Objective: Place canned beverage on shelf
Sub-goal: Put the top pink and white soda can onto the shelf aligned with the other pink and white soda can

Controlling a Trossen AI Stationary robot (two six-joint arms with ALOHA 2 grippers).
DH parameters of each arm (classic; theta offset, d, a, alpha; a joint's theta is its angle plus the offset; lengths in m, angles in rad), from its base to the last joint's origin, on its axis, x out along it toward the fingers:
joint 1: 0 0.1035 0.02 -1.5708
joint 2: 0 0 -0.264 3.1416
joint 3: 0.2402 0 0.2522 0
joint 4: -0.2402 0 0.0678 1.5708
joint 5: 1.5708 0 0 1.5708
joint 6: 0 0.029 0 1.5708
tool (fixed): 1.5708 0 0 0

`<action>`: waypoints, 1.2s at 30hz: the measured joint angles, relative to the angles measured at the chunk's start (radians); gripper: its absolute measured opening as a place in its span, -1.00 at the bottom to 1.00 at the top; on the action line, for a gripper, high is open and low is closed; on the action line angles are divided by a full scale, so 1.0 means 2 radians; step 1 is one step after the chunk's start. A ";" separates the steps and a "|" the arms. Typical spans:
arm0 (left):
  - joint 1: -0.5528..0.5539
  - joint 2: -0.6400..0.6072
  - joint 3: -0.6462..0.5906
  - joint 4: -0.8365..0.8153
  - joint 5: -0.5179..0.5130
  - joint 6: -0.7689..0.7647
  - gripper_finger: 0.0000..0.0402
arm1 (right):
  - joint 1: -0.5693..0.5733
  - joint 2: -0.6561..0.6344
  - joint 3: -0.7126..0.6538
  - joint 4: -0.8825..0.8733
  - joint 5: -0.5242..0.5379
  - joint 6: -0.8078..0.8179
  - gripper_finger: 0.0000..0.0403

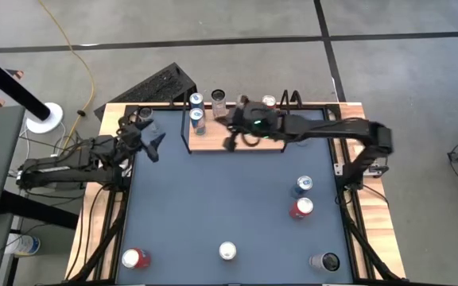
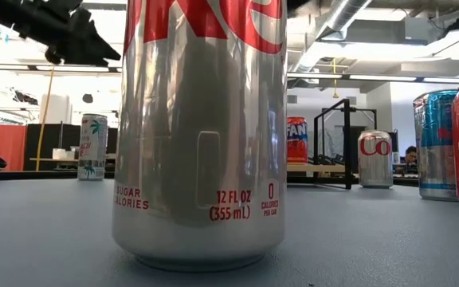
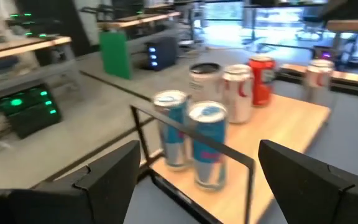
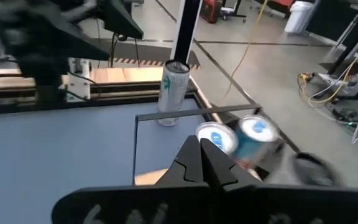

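The shelf is a light-wood board in a black rail at the table's far middle. Standing on it are two blue cans, a grey can, a silver-and-red can and a red can. My right gripper hovers above the shelf board, pointing toward the table's left, its fingers shut with nothing between them. The blue cans stand just beyond its tips. My left gripper is moving at the table's far left, open and empty, facing the shelf.
Loose cans stand on the table: a blue one and a red one at the right, with a red, a silver and a dark one along the near edge. A white can stands by the left arm.
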 joint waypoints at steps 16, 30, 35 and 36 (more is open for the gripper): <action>0.251 0.225 0.229 -0.223 0.021 -0.111 0.58 | 0.026 -0.281 -0.235 -0.006 0.004 0.036 -1.00; 0.380 0.347 0.294 -0.338 0.156 -0.140 0.58 | 0.020 -0.327 -0.317 0.045 -0.001 0.029 -1.00; 0.381 0.381 0.295 -0.335 0.154 -0.139 0.58 | 0.020 -0.323 -0.317 0.042 -0.001 0.022 -1.00; 0.380 0.390 0.295 -0.334 0.158 -0.135 0.58 | 0.020 -0.321 -0.317 0.046 -0.001 0.022 -1.00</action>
